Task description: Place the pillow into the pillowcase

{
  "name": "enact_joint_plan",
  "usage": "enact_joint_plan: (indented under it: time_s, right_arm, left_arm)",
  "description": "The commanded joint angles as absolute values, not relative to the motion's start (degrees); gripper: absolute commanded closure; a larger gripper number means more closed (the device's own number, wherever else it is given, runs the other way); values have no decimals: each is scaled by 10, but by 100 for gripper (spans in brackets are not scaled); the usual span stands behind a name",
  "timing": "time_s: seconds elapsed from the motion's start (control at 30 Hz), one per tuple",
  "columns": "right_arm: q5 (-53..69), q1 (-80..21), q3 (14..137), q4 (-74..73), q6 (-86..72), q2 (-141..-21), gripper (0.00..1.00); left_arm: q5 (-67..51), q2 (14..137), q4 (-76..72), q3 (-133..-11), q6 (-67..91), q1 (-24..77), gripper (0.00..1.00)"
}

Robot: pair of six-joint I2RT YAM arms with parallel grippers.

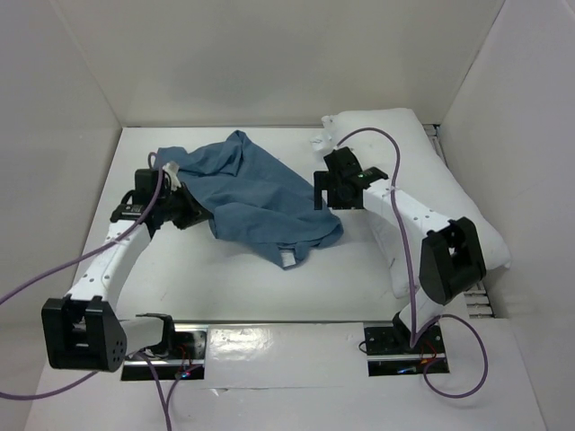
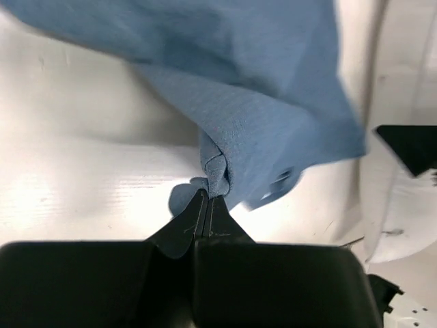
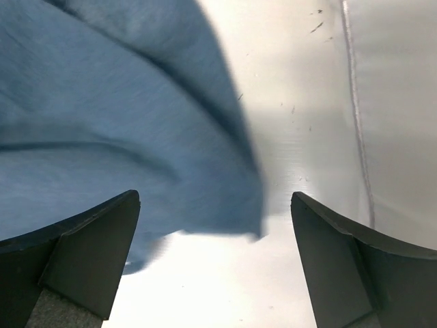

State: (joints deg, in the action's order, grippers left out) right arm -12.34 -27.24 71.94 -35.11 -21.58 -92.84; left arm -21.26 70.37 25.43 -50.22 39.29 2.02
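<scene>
- The large, wrinkled sleeve of muted blue cloth, the pillowcase (image 1: 256, 193), is lying in a crumpled heap on the white tabletop (image 1: 234, 296). It is spreading from the far left towards the middle.
- The left gripper (image 1: 190, 214) is reaching in at the heap's left edge. In the left wrist view its two black fingers (image 2: 198, 215) are pressing tight together on a bunched fold of the pillowcase (image 2: 259, 89). The left gripper (image 2: 208, 199) is therefore clamping the blue cloth, which is fanning out away from the fingertips and lifting off the table there.
- The right gripper (image 1: 320, 193) is hanging at the heap's right edge, just beside the cloth. From overhead I cannot tell whether it is touching.
- In the right wrist view the right gripper (image 3: 215, 205) is standing wide open. Its dark fingers (image 3: 89, 253) are far apart, with nothing between them but bare white surface and the edge of the pillowcase (image 3: 102, 123), which is lying below and to the left.
- The plump white rectangular cushion of plain soft fabric, the pillow (image 1: 422, 153), is resting along the right side of the table against the white wall. It is running from the far right corner towards the near edge.
- The right arm is crossing over part of the pillow.
- The pillow is lying wholly outside the pillowcase, with bare table showing between the two.
- A small white tag (image 1: 287, 260) is showing at the near edge of the blue cloth.
- Purple cables (image 1: 395, 144) are looping along both arms.
</scene>
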Motion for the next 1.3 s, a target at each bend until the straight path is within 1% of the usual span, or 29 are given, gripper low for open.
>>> enact_joint_plan:
  time_s: [0.0,0.13,0.27,0.4,0.47,0.5,0.53,0.57,0.63,0.67,0.7,0.73,0.77,0.8,0.83,0.87,0.9,0.93,1.03,1.1,1.17,1.23,1.27]
  right_arm:
    - [-106,-272,714,-337,-200,-939,1]
    - [-99,-278,693,-325,-200,-951,1]
    - [-48,-283,676,-300,-211,-951,9]
    - [-47,-283,660,-294,-222,-981,13]
    - [-34,-283,667,-288,-222,-992,31]
    - [-16,-288,673,-283,-222,-998,47]
    - [-11,-288,683,-283,-222,-998,72]
    - [-11,-295,693,-277,-222,-998,100]
    - [11,-301,742,-262,-222,-1005,100]
    - [11,-301,771,-262,-222,-1012,100]
    - [18,-301,851,-270,-222,-1033,100]
    - [18,-301,898,-275,-222,-1045,100]
    - [18,-301,943,-275,-222,-1055,100]
    - [25,-301,983,-275,-222,-1061,100]
    - [19,-301,1038,-256,-229,-1061,100]
    - [19,-301,1050,-238,-229,-1050,100]
    - [19,-301,1050,-219,-240,-1037,100]
    - [9,-294,1043,-192,-248,-1014,100]
    - [3,-288,1001,-185,-267,-979,100]
    - [-17,-282,974,-202,-272,-971,100]
    - [-17,-269,916,-214,-272,-966,100]
    - [-4,-264,884,-221,-262,-972,100]
    - [-4,-256,866,-228,-262,-992,100]
  left_arm:
    - [-199,683,318,-533,388,7,100]
    - [-206,678,324,-533,388,2,100]
    - [-206,672,324,-533,388,-11,100]
    - [-206,678,330,-539,388,-11,100]
    - [-206,678,330,-544,388,-11,100]
    - [-200,678,330,-544,388,-18,100]
    - [-200,684,330,-549,388,-18,100]
    - [-200,684,330,-560,388,-18,100]
    - [-194,711,330,-583,388,-24,100]
    - [-188,721,330,-624,388,-30,100]
    - [-181,734,339,-656,382,-41,100]
    - [-162,762,355,-695,382,-49,100]
    - [-156,775,395,-739,373,-58,100]
    - [-145,785,415,-832,373,-76,100]
    - [-117,792,431,-875,373,-86,100]
    - [-107,799,447,-913,373,-96,100]
    - [-97,799,477,-976,373,-105,100]
    - [-79,799,492,-1001,373,-124,100]
    - [-47,804,545,-1050,373,-147,100]
    - [0,804,562,-1050,366,-147,100]
    - [26,792,568,-1009,360,-152,100]
    - [18,773,563,-961,345,-152,100]
    - [-2,748,554,-895,337,-152,100]
